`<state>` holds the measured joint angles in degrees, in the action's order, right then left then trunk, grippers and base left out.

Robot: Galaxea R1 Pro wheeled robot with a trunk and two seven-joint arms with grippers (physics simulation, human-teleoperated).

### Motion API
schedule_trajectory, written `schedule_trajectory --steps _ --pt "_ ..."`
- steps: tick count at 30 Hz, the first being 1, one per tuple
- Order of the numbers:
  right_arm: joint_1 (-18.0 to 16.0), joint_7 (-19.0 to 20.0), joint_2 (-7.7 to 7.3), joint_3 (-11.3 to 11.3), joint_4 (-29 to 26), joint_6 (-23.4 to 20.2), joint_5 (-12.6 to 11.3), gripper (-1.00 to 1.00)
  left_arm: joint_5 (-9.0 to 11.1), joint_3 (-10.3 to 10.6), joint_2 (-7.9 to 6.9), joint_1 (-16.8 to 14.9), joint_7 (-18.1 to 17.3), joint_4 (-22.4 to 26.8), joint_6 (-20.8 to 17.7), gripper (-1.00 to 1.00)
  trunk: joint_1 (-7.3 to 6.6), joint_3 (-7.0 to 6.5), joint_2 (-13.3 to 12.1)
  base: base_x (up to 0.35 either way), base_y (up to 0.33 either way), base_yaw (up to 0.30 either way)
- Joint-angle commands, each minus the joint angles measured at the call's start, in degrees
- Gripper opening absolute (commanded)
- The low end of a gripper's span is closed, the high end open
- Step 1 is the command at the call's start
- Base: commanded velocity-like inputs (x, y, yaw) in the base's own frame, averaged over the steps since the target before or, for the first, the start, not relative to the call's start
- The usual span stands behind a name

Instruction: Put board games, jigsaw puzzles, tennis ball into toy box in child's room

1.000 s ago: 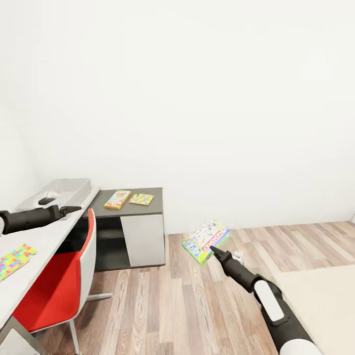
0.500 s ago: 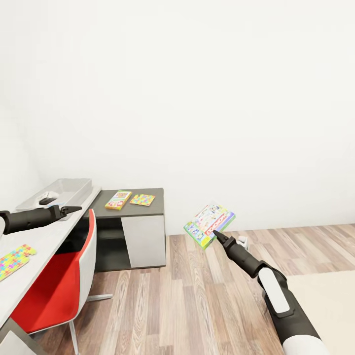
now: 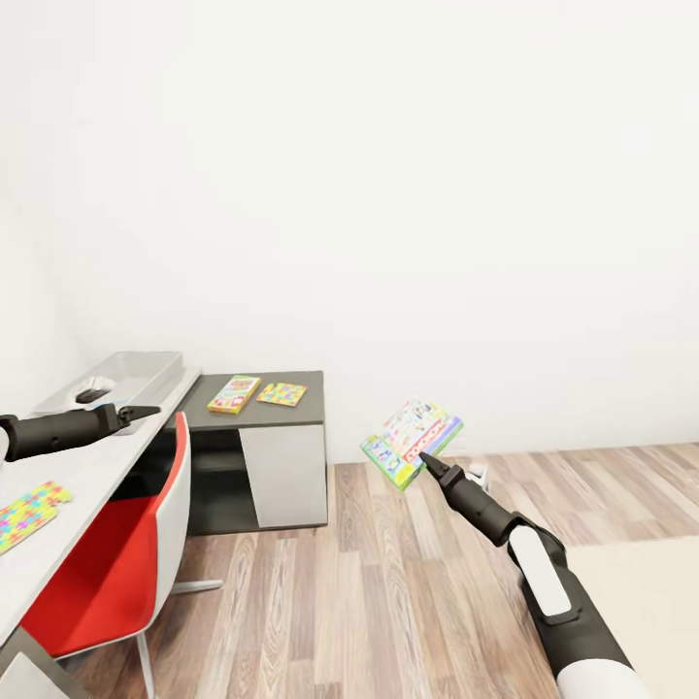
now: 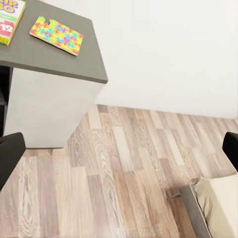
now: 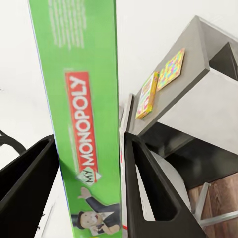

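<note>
My right gripper [image 3: 428, 465] is shut on a green and white board game [image 3: 412, 443], held tilted in the air above the floor; in the right wrist view the game's edge [image 5: 84, 114] stands between the fingers [image 5: 148, 183]. A yellow-green and red board game [image 3: 232, 393] and a jigsaw puzzle [image 3: 282, 393] lie on the table's dark side unit [image 3: 291, 413]. Another jigsaw puzzle [image 3: 29, 511] lies on the pale desk top. The grey toy box [image 3: 121, 377] stands at the desk's far end. Beside it my left gripper [image 3: 138, 413] hovers open and empty. The tennis ball is out of view.
A red and white chair [image 3: 116, 563] is pushed under the desk. Wooden floor [image 3: 388, 602] stretches between the side unit and the beige bed [image 3: 641, 582] at the right. The white wall runs behind everything. The left wrist view looks past the side unit [image 4: 54, 94] to the bed's corner [image 4: 218, 198].
My right arm has lifted the green and white board game higher and slightly to the right. The left arm has stayed where it was.
</note>
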<state>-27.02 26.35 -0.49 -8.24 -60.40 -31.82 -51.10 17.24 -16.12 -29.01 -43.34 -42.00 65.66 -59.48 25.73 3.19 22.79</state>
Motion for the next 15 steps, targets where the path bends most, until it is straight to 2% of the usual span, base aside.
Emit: schedule_trajectory --steps 1,5,7,8,10,11,15 --pt "0.0 0.0 0.01 -0.1 -0.6 -0.9 -0.2 -1.0 -0.3 -0.1 0.01 -0.1 -0.4 0.0 -0.2 1.0 0.05 0.13 0.1 0.128 -0.071 0.176" --pt "0.0 -0.7 0.13 -0.1 -2.5 -4.0 0.1 -1.0 -0.3 -0.1 0.05 -0.1 -0.5 0.0 -0.3 1.0 0.05 0.16 0.1 0.156 -0.102 0.243" --pt "0.0 -1.5 0.15 -0.1 -2.8 -5.4 1.1 -1.0 -0.3 -0.1 0.11 -0.1 -0.5 0.0 -0.3 1.0 0.05 0.23 0.1 0.17 -0.116 0.258" --pt "-0.3 -2.2 0.25 -0.2 -2.9 -6.7 2.3 -1.0 -0.3 -0.1 0.14 -0.1 -0.5 0.0 -0.3 1.0 0.05 0.27 0.1 0.172 -0.119 0.256" --pt "-1.7 -3.9 0.4 -0.3 -3.0 -9.6 4.9 -1.0 -0.3 -0.2 0.16 -0.1 -0.5 0.0 -0.3 1.0 0.05 0.37 0.1 0.174 -0.12 0.252" --pt "-3.4 -5.1 0.58 -0.4 -2.9 -11.8 6.3 -1.0 -0.3 -0.2 0.15 -0.1 -0.5 0.0 -0.3 1.0 0.05 0.41 0.1 0.174 -0.121 0.25" --pt "-8.9 -7.8 0.99 -0.6 -2.9 -17.1 8.4 -1.0 -0.3 -0.2 0.03 -0.1 -0.3 0.0 -0.2 1.0 0.05 0.62 0.1 0.175 -0.122 0.249"
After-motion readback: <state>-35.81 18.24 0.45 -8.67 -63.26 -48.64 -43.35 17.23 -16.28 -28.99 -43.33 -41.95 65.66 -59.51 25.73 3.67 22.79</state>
